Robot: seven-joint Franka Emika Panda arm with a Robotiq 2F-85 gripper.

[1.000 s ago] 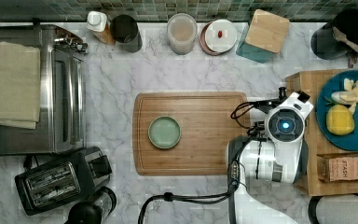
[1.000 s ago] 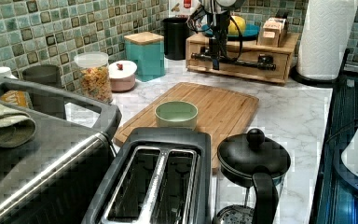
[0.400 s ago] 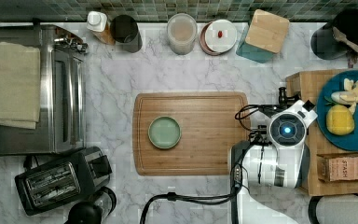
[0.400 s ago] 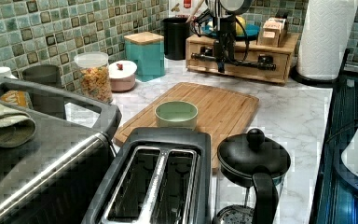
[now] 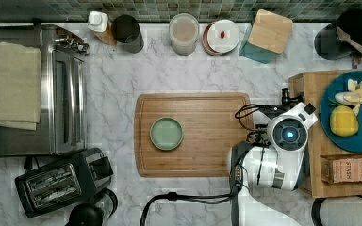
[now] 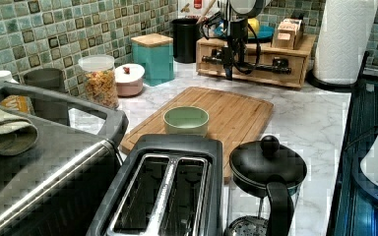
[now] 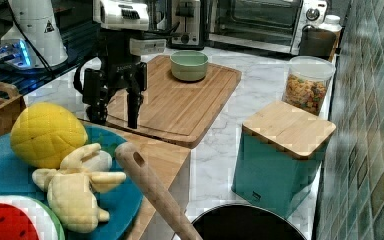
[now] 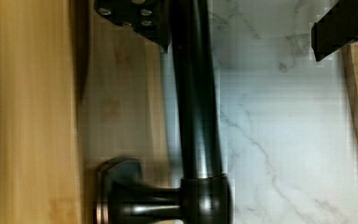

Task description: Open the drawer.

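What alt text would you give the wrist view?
Close-up from above of the drawer's black bar handle running along the light-wood drawer front, with one open tool finger beside the bar and the other over the white marble counter.

The drawer (image 6: 256,58) is pale, matt grained wood, and its bar handle (image 8: 196,107) is dark metal with a soft sheen. The counter (image 5: 113,94) looks like smooth, glossy white marble with grey veins. The cutting board (image 5: 207,136) is warm, satin-finished wood.
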